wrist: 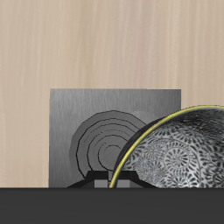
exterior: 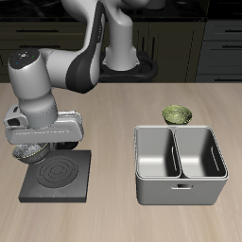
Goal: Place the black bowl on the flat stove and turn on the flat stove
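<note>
**Q:** Where is the small round black bowl (wrist: 179,153) with the glossy, grey patterned inside?

**A:** It hangs off the bench (exterior: 113,123), held above the back edge of the flat black square stove (exterior: 61,180) with dark rings. The gripper (exterior: 38,146) appears clamped narrowly on its rim, though the fingertips are mostly hidden.

**Q:** How will it handle?

**A:** Probably light, rigid and slick. A rim pinch lets it tilt, so it should be lowered level onto the rings. I cannot make out the knob.
</note>
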You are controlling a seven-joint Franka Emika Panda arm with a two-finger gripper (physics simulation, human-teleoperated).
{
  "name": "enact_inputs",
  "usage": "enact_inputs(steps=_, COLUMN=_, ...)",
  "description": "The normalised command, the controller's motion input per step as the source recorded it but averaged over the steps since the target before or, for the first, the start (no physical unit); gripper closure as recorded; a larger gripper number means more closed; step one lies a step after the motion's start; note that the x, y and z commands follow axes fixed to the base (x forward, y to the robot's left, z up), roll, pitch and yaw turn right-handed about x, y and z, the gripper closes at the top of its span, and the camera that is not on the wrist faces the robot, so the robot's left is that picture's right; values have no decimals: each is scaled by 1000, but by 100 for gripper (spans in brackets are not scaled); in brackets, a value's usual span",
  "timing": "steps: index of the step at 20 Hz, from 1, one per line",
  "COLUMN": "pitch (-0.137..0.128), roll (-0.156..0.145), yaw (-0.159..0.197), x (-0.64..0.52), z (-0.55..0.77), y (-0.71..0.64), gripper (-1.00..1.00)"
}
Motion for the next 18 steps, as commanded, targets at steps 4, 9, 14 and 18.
enact_inputs(steps=4, pitch=40, roll=16, yaw=6, x=-14, z=-265, y=101, gripper=100)
enact_inputs(steps=9, pitch=33, roll=4, yaw=-1, x=9, z=-250, y=84, gripper=100)
enact_inputs(steps=14, pitch=17, roll=-8, yaw=9, x=2, z=-137, y=31, gripper=100)
enact_inputs(steps=18, pitch=93, roll=-78, yaw=-4, x=43, z=-271, y=-86, gripper=-100)
